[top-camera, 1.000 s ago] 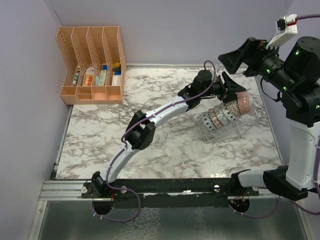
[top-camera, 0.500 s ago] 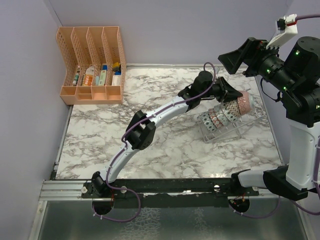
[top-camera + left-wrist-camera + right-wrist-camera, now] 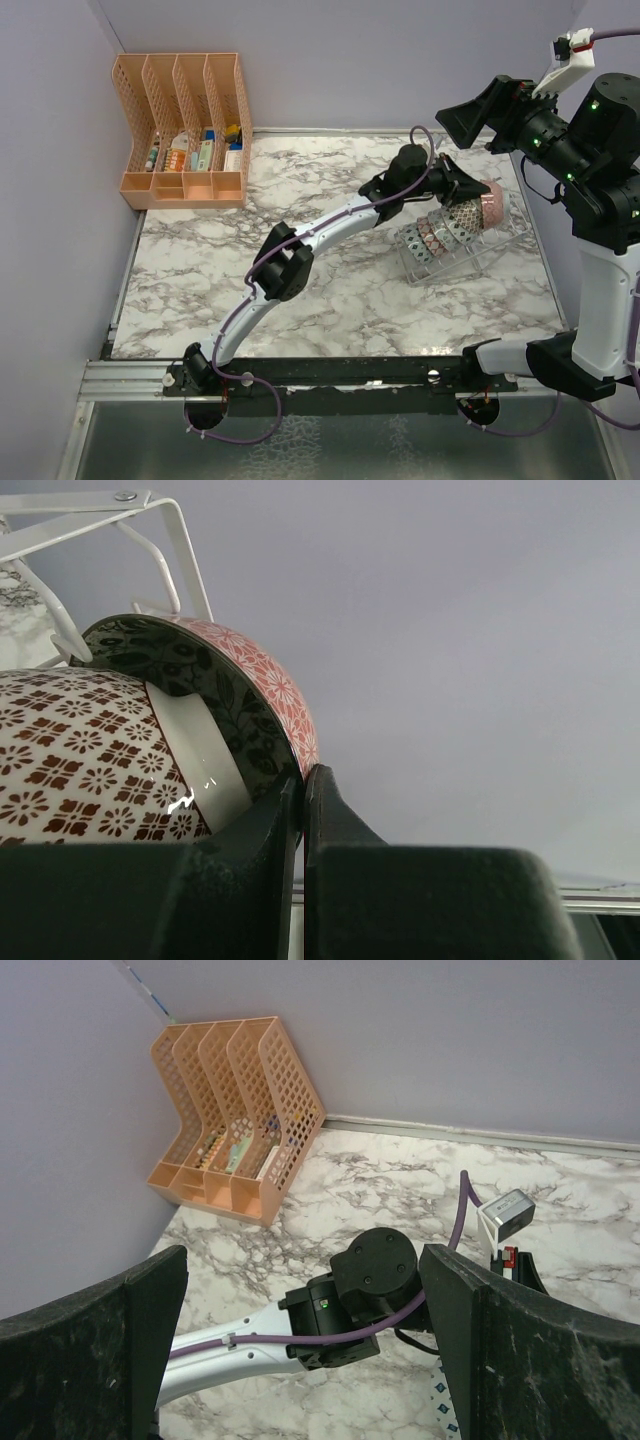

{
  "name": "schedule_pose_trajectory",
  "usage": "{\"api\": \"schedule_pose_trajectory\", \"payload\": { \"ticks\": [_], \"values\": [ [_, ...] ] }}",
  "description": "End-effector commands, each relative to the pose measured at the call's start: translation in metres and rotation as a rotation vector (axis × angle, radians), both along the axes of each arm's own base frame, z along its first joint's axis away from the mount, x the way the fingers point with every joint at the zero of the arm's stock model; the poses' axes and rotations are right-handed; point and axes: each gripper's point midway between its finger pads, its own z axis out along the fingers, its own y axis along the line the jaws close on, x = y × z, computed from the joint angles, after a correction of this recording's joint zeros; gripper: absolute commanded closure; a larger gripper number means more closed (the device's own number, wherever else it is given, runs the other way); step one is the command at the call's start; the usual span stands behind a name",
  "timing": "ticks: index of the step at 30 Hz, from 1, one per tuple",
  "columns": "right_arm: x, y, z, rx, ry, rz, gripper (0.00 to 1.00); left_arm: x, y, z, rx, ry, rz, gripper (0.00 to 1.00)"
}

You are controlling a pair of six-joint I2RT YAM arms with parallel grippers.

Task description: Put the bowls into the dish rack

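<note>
Marble tabletop [image 3: 330, 290] bears dish rack [image 3: 497, 247], where left tool [image 3: 303, 780] pinches pink bowl [image 3: 265, 675] by rim.

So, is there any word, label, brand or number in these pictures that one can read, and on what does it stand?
No text can be read in any view.
Items in the organizer: coloured labels, too small to read.
Red bowl and brown bowl: patterns only, no words.
</note>
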Motion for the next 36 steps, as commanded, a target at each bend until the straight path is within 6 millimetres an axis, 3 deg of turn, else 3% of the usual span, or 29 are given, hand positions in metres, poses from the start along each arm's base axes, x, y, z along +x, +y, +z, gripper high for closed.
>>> {"api": "schedule_pose_trajectory", "payload": {
  "ticks": [1,36],
  "values": [
    [0.0,0.001,0.006,-0.002,-0.029,0.015,0.01,0.0,-0.003,-0.003,-0.039,0.005,-0.011,1.0],
    [0.006,0.002,0.0,-0.006,-0.006,0.012,0.01,-0.011,-0.011,0.014,-0.205,0.004,-0.033,1.0]
  ]
}}
